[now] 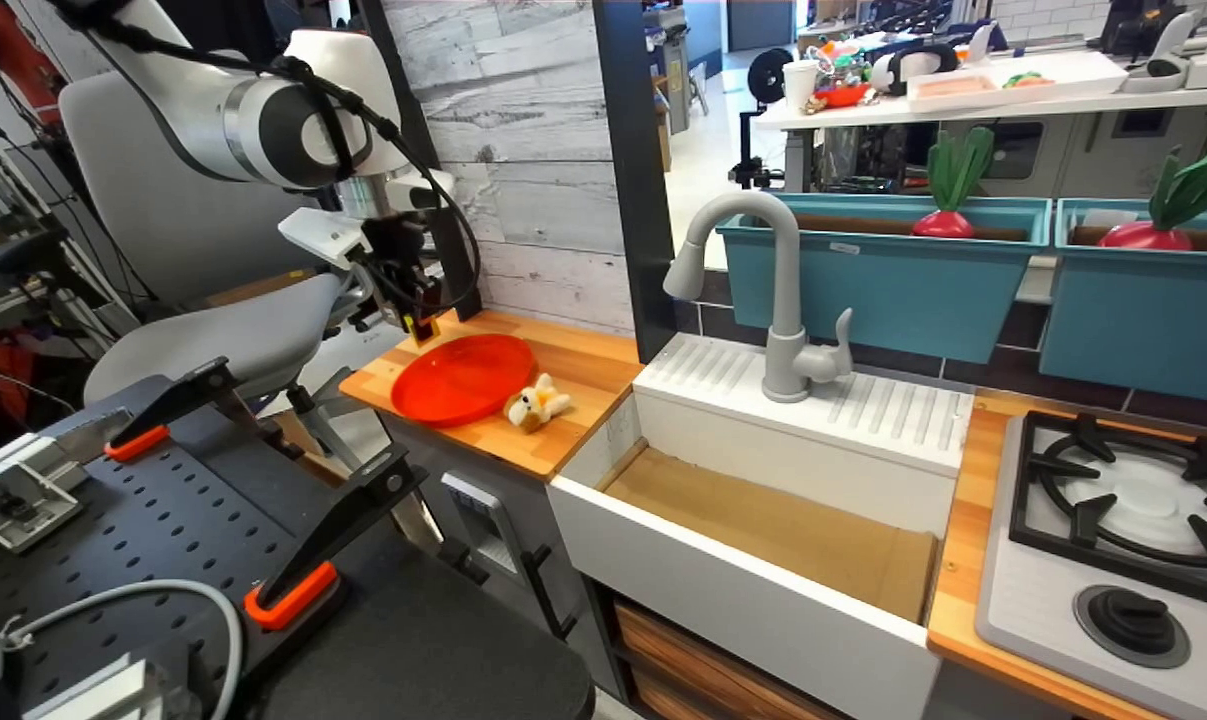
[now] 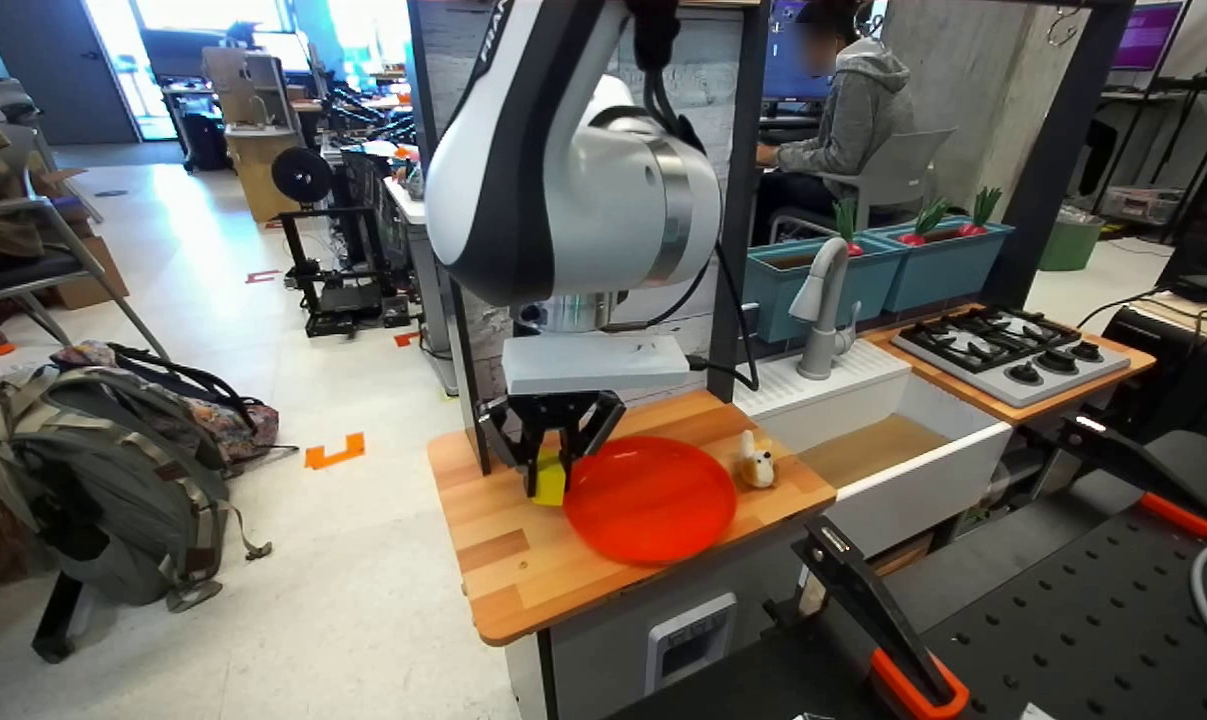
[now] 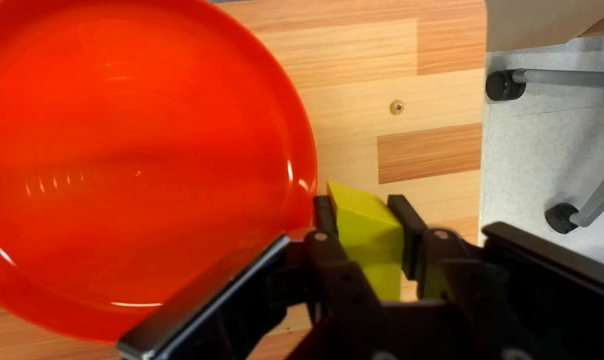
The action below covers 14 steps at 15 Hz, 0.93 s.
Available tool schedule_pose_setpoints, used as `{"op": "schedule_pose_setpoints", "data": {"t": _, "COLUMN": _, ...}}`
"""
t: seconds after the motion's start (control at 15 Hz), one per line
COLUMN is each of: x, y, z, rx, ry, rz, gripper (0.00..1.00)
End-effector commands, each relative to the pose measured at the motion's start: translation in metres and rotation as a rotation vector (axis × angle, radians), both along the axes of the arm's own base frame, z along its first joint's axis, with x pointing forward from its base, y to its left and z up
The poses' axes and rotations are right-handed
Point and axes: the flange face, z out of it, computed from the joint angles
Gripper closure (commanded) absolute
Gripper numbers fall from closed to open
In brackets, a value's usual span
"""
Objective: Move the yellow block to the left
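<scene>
One yellow block (image 3: 366,227), pinched in the gripper (image 2: 549,476); one round orange-red plate (image 3: 146,125), near it, lies on the desk (image 2: 543,590)

The yellow block (image 3: 369,240) is small, bright and chunky, with flat faces and a sharp corner. The hand (image 3: 366,217) grips it by two opposite sides, covering part of them. It is just beside the orange-red plate (image 3: 146,190), over the tabletop (image 3: 352,50); whether its underside touches cannot be told.
</scene>
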Motion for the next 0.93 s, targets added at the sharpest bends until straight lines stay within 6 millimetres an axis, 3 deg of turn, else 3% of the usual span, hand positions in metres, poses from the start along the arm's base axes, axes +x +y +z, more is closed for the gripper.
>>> {"op": "schedule_pose_setpoints", "data": {"t": 0.0, "x": 0.012, "y": 0.010, "z": -0.013, "rx": 0.000, "ry": 0.021, "rz": 0.040, "gripper": 0.92}}
{"op": "schedule_pose_setpoints", "data": {"t": 0.27, "x": 0.019, "y": 0.016, "z": -0.022, "rx": 0.002, "ry": 0.035, "rz": 0.052, "gripper": 0.92}}
{"op": "schedule_pose_setpoints", "data": {"t": 0.33, "x": 0.021, "y": 0.017, "z": -0.024, "rx": 0.003, "ry": 0.041, "rz": 0.053, "gripper": 0.44}}
{"op": "schedule_pose_setpoints", "data": {"t": 0.47, "x": 0.023, "y": 0.018, "z": -0.027, "rx": 0.004, "ry": 0.049, "rz": 0.056, "gripper": 0.39}}
{"op": "schedule_pose_setpoints", "data": {"t": 0.8, "x": 0.024, "y": 0.021, "z": -0.028, "rx": 0.000, "ry": 0.056, "rz": 0.068, "gripper": 0.00}}
{"op": "schedule_pose_setpoints", "data": {"t": 0.87, "x": 0.022, "y": 0.022, "z": -0.025, "rx": 0.000, "ry": 0.052, "rz": 0.070, "gripper": 0.00}}
